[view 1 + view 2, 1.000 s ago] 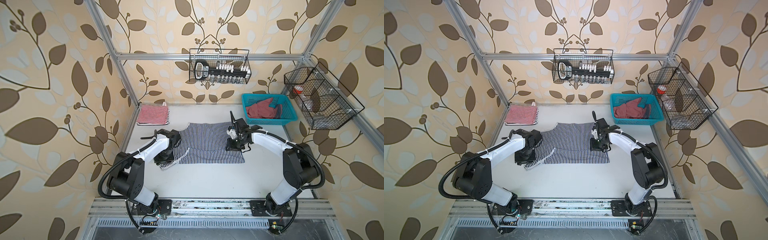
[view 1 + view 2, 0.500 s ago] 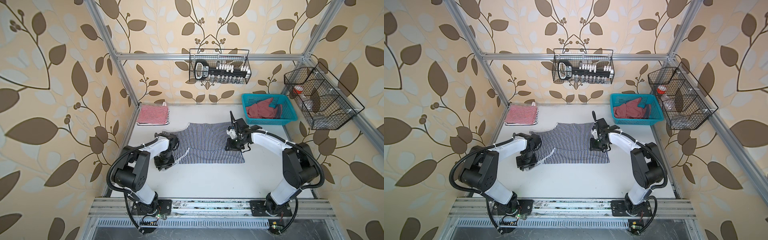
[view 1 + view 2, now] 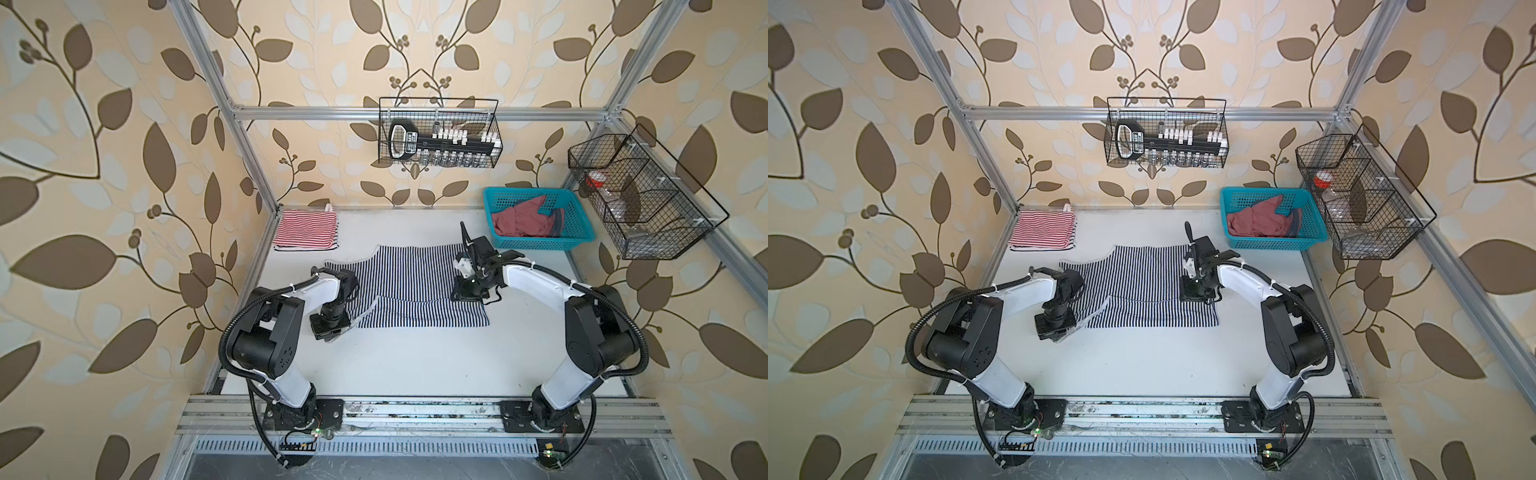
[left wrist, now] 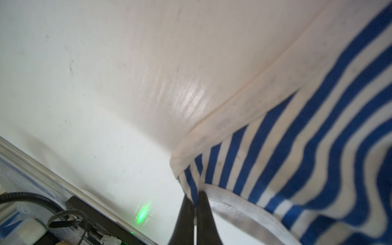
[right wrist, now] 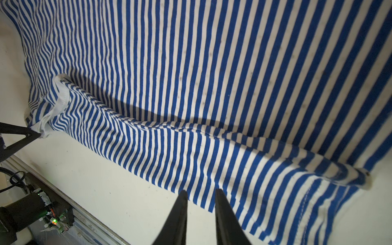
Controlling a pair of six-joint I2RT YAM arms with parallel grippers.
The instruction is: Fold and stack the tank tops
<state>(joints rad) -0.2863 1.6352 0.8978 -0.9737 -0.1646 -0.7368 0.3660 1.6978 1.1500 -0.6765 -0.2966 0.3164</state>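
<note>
Left claw (image 4: 195,194) — newly around navy top (image 4: 307,148)

We see a white table (image 3: 415,365), smooth and faintly scuffed. Three things lie on it. A red-striped top (image 3: 305,230) sits folded in the far left corner. A navy-striped top (image 3: 415,286) is spread over the middle, its near left strap still down on the surface. A basket (image 3: 536,244) stands at the far right, apart from both tops.

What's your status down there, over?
Left gripper shut on navy striped tank top. Right gripper open over same top. Nothing in the way.
</note>
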